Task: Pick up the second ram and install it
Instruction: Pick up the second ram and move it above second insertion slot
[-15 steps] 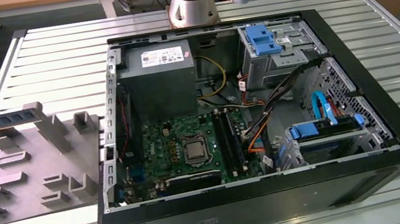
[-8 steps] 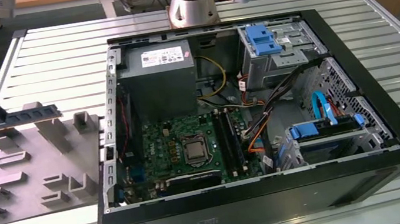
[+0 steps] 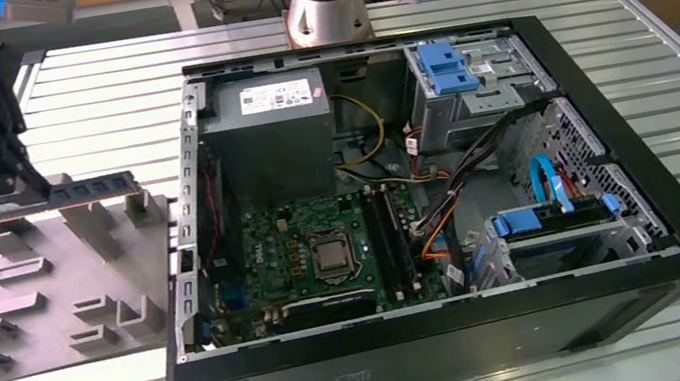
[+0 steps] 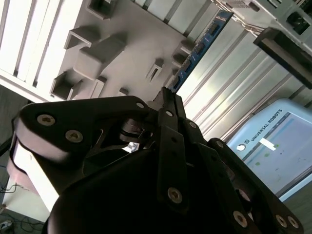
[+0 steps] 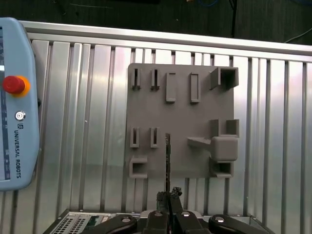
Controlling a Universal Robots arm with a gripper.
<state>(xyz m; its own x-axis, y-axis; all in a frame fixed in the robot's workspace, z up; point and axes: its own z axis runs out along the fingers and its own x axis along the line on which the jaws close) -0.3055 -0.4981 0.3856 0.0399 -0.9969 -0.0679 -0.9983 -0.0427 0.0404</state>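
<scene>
My gripper (image 3: 38, 189) hangs over the grey holder plate (image 3: 59, 293) at the exterior view's left, shut on the ram (image 3: 97, 185). The ram is a long thin blue stick, held level a little above the plate's slots. In the first wrist view the ram (image 5: 167, 156) shows edge-on, running out from the closed fingertips (image 5: 171, 195) over the holder plate (image 5: 195, 122). In the second wrist view the ram (image 4: 202, 46) reaches away from the gripper (image 4: 166, 97) past the plate (image 4: 126, 44). The open computer case (image 3: 640, 206) lies to the exterior view's right, with the motherboard's memory slots (image 3: 384, 229) visible.
The case holds a power supply (image 3: 263, 131), blue drive cages (image 3: 450, 68) and loose cables (image 3: 449, 194). A teach pendant (image 5: 17, 97) lies on the ribbed aluminium table (image 3: 651, 12) beside the plate. The arm's base (image 3: 327, 10) stands behind the case.
</scene>
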